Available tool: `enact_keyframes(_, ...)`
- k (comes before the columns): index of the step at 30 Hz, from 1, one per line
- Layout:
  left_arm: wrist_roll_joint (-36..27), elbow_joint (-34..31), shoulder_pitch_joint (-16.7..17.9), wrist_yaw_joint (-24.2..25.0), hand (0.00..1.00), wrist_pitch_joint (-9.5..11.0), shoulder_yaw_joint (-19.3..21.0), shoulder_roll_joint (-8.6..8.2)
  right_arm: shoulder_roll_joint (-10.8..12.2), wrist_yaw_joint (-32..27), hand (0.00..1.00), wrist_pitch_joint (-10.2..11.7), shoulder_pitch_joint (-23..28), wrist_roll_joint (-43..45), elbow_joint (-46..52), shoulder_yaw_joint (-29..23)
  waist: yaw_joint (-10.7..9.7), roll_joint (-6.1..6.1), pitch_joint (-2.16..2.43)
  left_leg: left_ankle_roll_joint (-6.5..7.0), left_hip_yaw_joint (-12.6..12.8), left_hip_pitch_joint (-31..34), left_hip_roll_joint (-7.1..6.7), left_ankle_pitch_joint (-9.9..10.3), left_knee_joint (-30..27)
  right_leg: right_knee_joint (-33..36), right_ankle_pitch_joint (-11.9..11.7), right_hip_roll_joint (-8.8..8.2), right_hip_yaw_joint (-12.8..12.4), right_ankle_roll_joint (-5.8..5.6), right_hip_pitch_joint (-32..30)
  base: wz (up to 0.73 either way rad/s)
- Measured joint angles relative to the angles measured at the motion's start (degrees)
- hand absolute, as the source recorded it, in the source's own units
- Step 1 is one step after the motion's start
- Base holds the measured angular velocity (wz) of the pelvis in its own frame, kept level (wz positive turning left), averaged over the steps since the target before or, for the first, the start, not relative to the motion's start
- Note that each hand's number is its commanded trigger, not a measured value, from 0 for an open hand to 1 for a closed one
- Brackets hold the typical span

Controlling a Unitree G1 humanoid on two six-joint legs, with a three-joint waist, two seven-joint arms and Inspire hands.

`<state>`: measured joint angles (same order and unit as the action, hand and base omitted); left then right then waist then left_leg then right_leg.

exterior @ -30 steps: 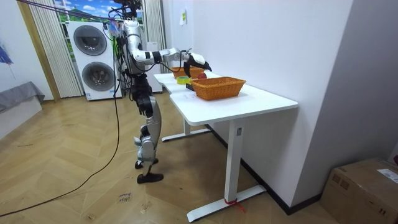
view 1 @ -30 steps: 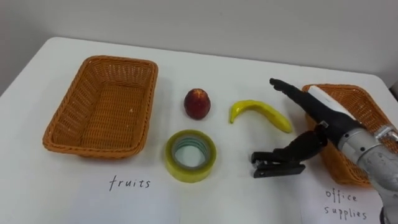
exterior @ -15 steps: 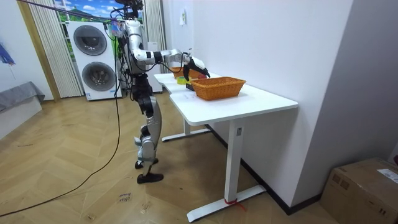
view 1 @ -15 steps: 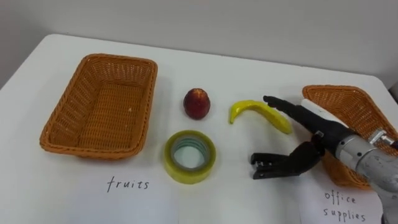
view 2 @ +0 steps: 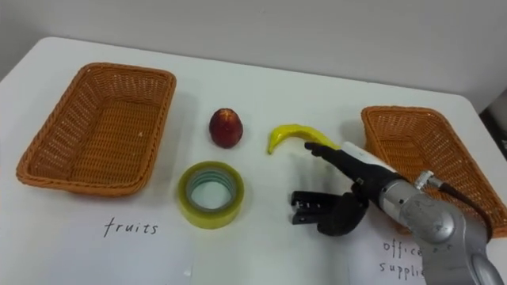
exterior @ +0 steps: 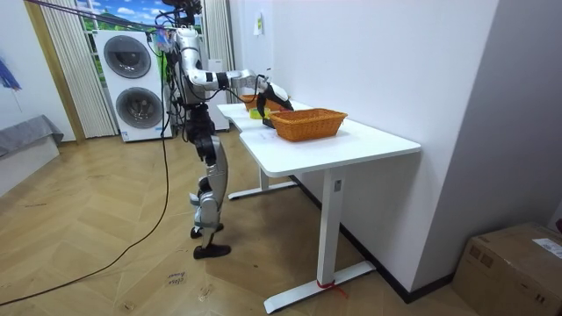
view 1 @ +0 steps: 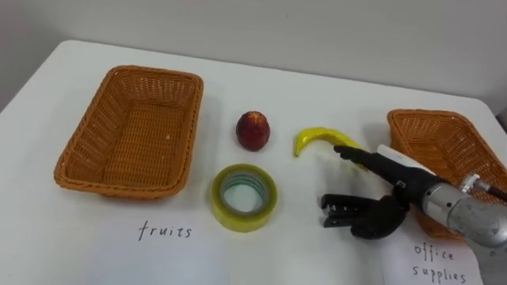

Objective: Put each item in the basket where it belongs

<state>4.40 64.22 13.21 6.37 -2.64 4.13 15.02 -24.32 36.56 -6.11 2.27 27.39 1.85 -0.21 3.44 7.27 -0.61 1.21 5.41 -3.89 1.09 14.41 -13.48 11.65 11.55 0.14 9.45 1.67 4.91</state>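
A black stapler [view 1: 339,212] lies on the white table [view 1: 317,87] in front of the banana [view 1: 315,138]. My right hand [view 1: 386,179] hovers low over the stapler's right end. Its fingers stretch straight toward the banana and its thumb [view 1: 379,222] curves down against the stapler's end; the hand is open. A red peach [view 1: 253,130] and a yellow tape roll [view 1: 243,196] lie in the middle. The wicker fruit basket [view 1: 81,163] at the left holds nothing. The office supplies basket [view 1: 412,127] stands at the right, partly behind my arm.
Handwritten paper labels lie at the near edge: one [view 1: 165,232] before the left basket, another [view 1: 434,261] before the right one. In the room view I stand at the table's long side, with stacked washing machines [exterior: 133,83] behind me.
My right hand has come down and left from over the right basket's rim to just above the stapler, the thumb now curling at its end. Nothing on the table has moved.
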Motion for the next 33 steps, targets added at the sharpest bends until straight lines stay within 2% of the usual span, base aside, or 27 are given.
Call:
enact_keyframes(7,-0.06,0.0,-0.4,-0.05,0.0,-1.12,-0.3,0.0,0.04,0.66,0.0,-1.09,0.26,1.67,-1.49,1.84,0.13,-0.31,0.02,0.0,-0.01,0.18,0.03,0.0,-0.01,-0.01,-0.02,-0.03,0.05,0.0,-0.07,0.0)
enact_keyframes(13,0.14,-0.07,-0.74,-0.94,0.0,-1.1,-1.43,-0.1,0.1,0.9,0.0,-1.01,0.29,3.88,-1.71,1.92,0.3,-0.75,0.27,0.0,-0.1,-0.17,-0.02,0.0,-0.02,0.01,-0.02,-0.16,0.19,0.0,0.3,0.0)
enact_keyframes(23,0.39,-0.1,-0.6,-1.28,0.0,-1.1,-1.47,-0.18,0.99,0.51,0.0,-1.48,0.29,11.2,-1.68,1.83,1.48,-0.88,0.2,0.01,-0.2,-0.62,-0.1,0.0,0.25,0.07,-0.03,-0.04,0.56,-0.01,0.94,0.0)
enact_keyframes(26,0.68,-0.1,-0.71,-1.64,0.0,-1.11,-1.47,-0.28,1.09,0.37,0.0,-1.48,0.28,11.66,-1.66,1.82,1.53,-0.94,0.2,0.01,-0.72,-0.53,-0.55,0.0,0.11,0.07,-0.03,-0.08,0.95,-0.01,1.06,0.08)
enact_keyframes(33,1.26,-0.08,-0.35,-1.98,0.0,-1.17,-1.24,-0.43,1.1,0.17,0.0,-1.48,0.26,11.71,-1.52,1.81,1.67,-1.11,0.2,0.01,-0.9,-0.46,-0.58,0.0,0.02,0.06,-0.03,-0.16,1.21,-0.01,1.1,0.01)
